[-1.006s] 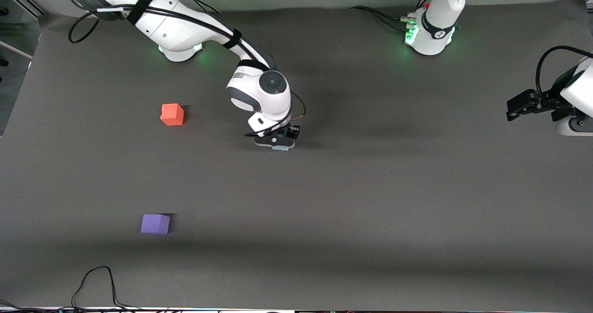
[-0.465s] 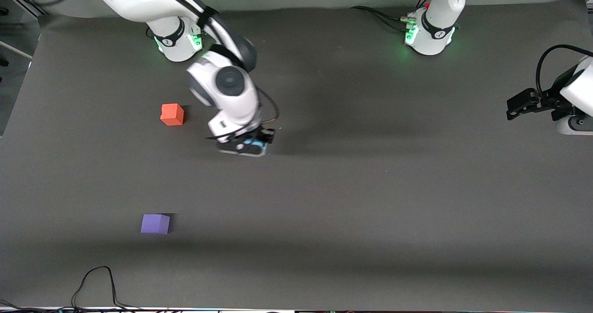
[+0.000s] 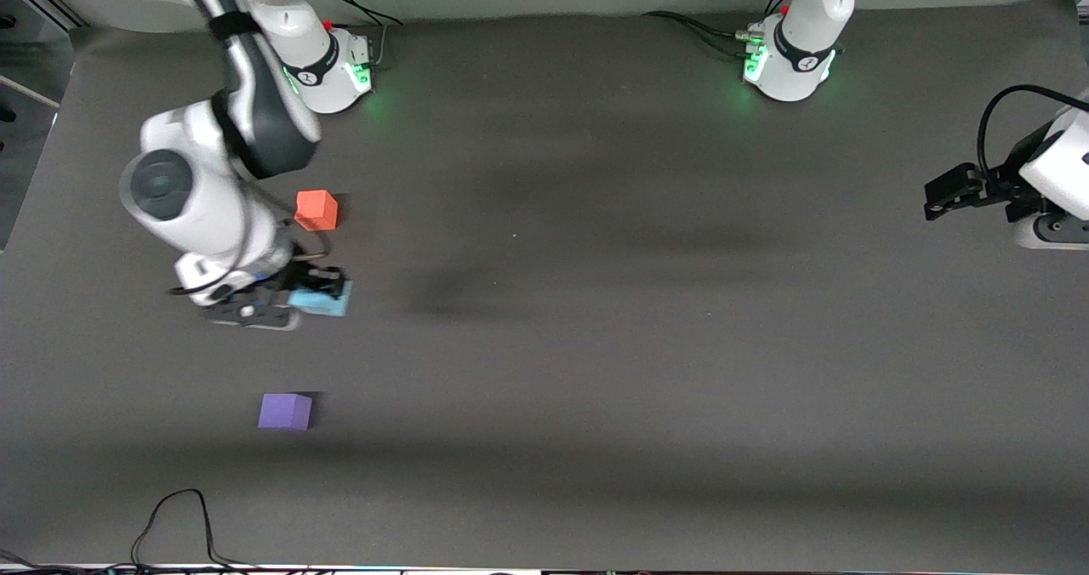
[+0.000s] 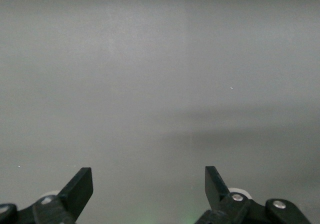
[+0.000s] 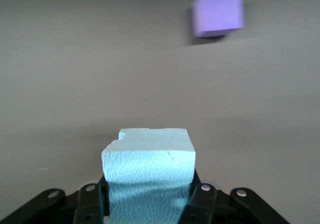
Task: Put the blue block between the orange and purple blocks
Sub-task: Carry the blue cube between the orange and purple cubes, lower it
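Blue block (image 3: pixel 322 302) is being carried, pinched in the right claw (image 3: pixel 316 293), having been swept from mid-table to over the gap between orange block (image 3: pixel 316 210) and purple block (image 3: pixel 285 411); lowering seems next. Its pale foam is being squeezed. Left claw (image 4: pixel 149 191) is being held spread, waiting.
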